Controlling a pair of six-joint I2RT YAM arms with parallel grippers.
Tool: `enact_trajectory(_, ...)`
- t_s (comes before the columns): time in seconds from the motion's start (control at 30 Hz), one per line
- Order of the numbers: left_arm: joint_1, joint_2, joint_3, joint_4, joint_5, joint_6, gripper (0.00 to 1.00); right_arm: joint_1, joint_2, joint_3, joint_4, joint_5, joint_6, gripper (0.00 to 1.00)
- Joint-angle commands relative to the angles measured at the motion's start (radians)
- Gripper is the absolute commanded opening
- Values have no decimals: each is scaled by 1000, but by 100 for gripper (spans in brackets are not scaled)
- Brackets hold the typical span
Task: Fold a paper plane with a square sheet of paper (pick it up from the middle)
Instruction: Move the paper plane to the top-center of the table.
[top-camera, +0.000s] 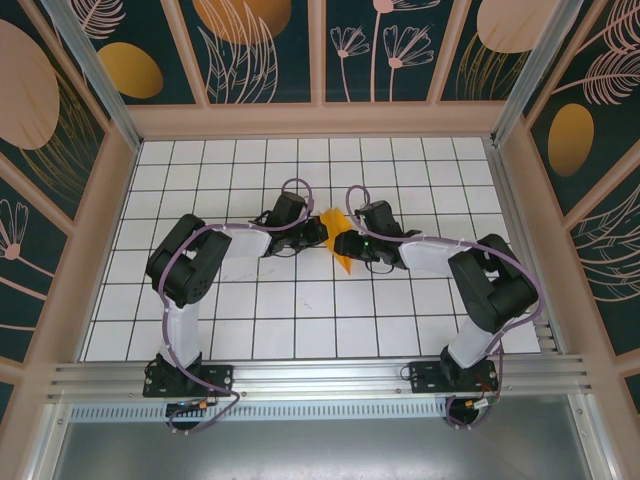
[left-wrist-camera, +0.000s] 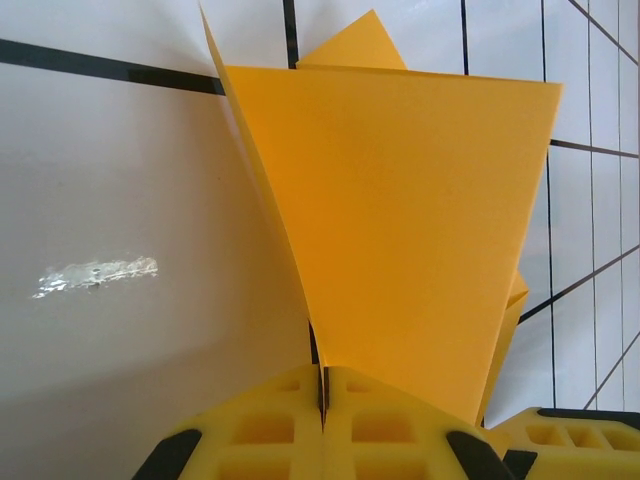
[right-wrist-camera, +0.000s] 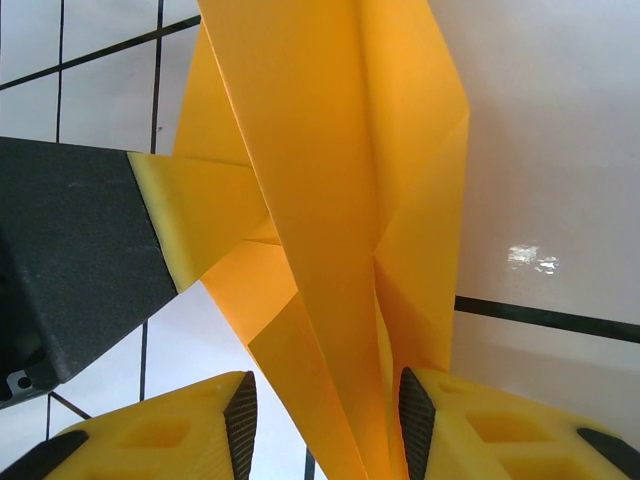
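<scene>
An orange, part-folded paper plane (left-wrist-camera: 400, 220) is held over the tiled counter (top-camera: 300, 320). At its base the left fingers (left-wrist-camera: 260, 435) are pressed together on it. The right fingers (right-wrist-camera: 470, 420) stand apart astride its folds, one not touching. If they shut off-centre, the layers may buckle or tear.
</scene>
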Motion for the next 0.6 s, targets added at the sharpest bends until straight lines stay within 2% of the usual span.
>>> enact_trajectory(0.0,6,13,-4,-22,-2,26,0,10,22,37,-37,6,-31,44)
enact_trajectory(0.33,7,7,0,-38,-7,28,0,54,84,115,-127,125,-66,35)
enact_trajectory(0.57,14,-37,-4,-88,-44,51,13,56,132,153,-169,146,-48,24)
